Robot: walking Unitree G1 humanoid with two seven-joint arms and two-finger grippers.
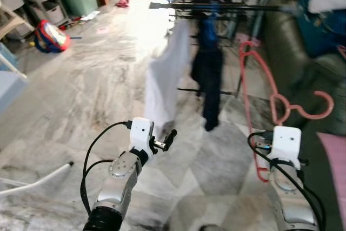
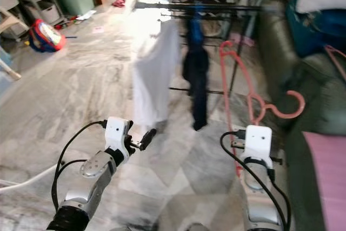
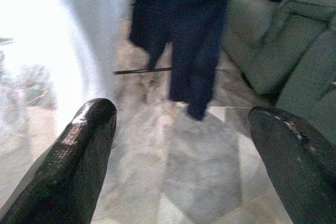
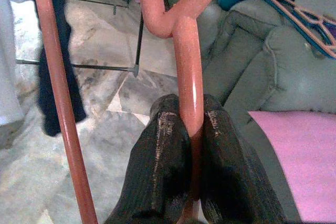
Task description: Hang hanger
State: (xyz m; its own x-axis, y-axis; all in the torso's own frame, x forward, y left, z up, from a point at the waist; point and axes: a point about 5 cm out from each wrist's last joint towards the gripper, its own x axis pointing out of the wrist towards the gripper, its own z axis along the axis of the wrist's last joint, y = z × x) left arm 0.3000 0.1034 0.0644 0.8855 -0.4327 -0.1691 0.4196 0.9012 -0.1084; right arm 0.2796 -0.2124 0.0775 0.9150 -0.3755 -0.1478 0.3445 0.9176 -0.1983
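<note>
Right tool (image 4: 191,129) clamps the pink hanger (image 4: 184,61); left tool (image 3: 184,145) gapes empty.

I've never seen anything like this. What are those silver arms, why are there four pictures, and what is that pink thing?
The silver arms belong to a humanoid robot. Two pictures come from cameras in its head, looking down and forward; the other two come from cameras on its wrists, looking along each gripper's black fingers.

The right gripper is shut on a pink hanger, pinching one of its sloping arms just beside the neck. The left gripper is open and holds nothing.

Ahead, on a marble floor, stands a dark drying rack with a white garment and a dark blue garment hanging from it. A grey-green sofa sits to the robot's right, with a pink cloth on it.
</note>
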